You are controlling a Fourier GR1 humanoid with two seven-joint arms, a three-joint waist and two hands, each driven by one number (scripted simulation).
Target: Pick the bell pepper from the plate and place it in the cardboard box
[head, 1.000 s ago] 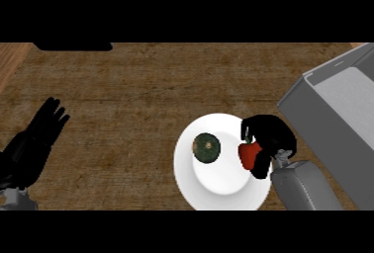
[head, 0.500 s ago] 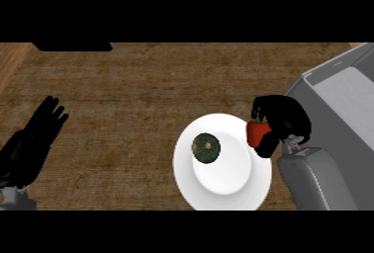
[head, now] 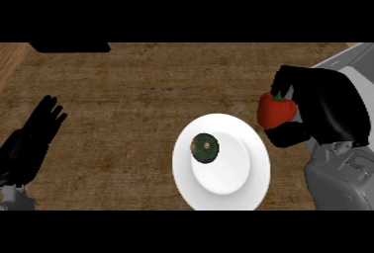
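My right hand (head: 329,106) is curled round the red bell pepper (head: 275,110), holding it in the air just right of and above the white plate (head: 234,183). The pepper's green stem points up. A dark green round vegetable (head: 205,147) still lies on the plate's left part. The cardboard box (head: 347,62) shows as a grey wall at the right edge, mostly hidden behind my right hand and forearm. My left hand (head: 33,138) rests open at the left edge, fingers up.
The brown counter top (head: 146,94) spreads between the two hands. A dark object (head: 70,47) lies at the counter's far left edge.
My right hand has lifted the bell pepper off the plate and carried it up and to the right, toward the box. The left hand has stayed still.
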